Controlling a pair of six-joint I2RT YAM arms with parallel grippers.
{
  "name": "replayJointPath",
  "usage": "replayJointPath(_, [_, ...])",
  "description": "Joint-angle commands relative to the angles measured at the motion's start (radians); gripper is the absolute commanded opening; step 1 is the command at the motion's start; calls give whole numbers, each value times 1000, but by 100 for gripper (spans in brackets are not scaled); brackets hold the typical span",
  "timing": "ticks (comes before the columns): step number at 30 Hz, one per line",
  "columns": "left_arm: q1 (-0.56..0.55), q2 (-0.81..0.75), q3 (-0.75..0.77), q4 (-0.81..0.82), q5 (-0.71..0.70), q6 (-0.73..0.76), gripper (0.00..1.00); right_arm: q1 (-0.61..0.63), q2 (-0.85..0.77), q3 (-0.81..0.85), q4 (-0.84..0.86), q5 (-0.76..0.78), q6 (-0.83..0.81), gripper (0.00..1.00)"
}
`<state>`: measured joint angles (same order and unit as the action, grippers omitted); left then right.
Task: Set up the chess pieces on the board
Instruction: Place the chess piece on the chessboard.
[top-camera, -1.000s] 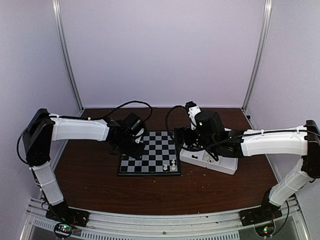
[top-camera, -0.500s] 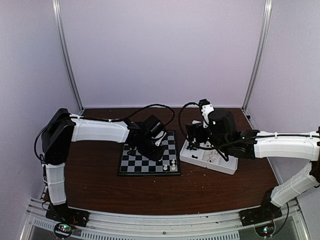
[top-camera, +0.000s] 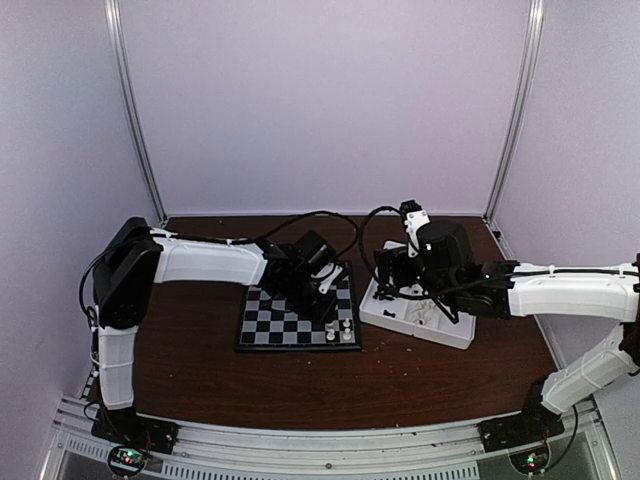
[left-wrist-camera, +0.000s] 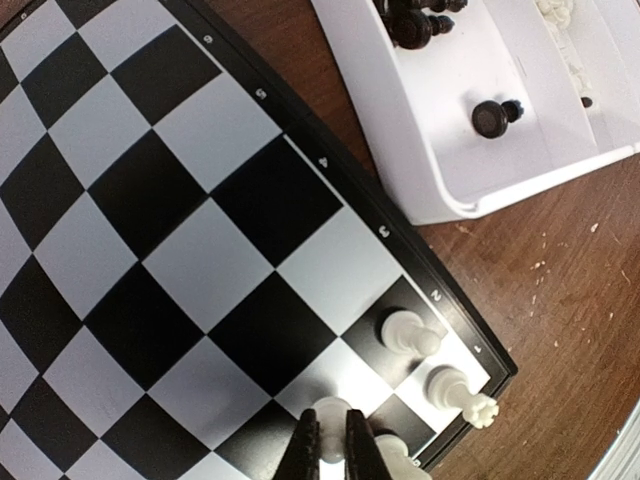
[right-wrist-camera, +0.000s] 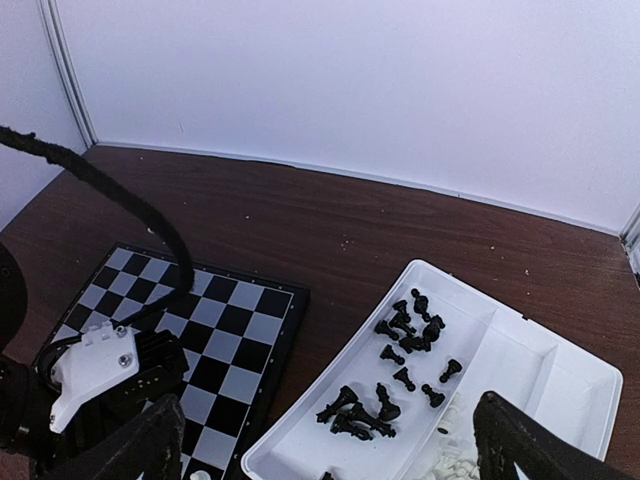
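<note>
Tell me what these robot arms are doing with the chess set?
They are setting up a chess game. The left claw is shut on a white piece over a corner of the board, right by a few other white pieces already standing there. The right claw is wide open, holding nothing, above the white tray, where the black pieces lie in a pile.
</note>
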<state>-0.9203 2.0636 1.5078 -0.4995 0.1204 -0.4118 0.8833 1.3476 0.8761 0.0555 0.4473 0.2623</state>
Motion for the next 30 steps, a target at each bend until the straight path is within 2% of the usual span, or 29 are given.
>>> replayJointPath(1, [-5,16,29,27,38,23,3,-8,14,12,1,8,12,100])
replayJointPath(14, [-4,33,36,26,80,17,5,-12,25,11,1,-2,21,100])
replayJointPath(21, [-4,33,35,19,51,13,21,-15,27,10,3,-9,24,100])
replayJointPath(30, [-4,22,60,6,46,17,29,-21,28,12,0,-18,26,100])
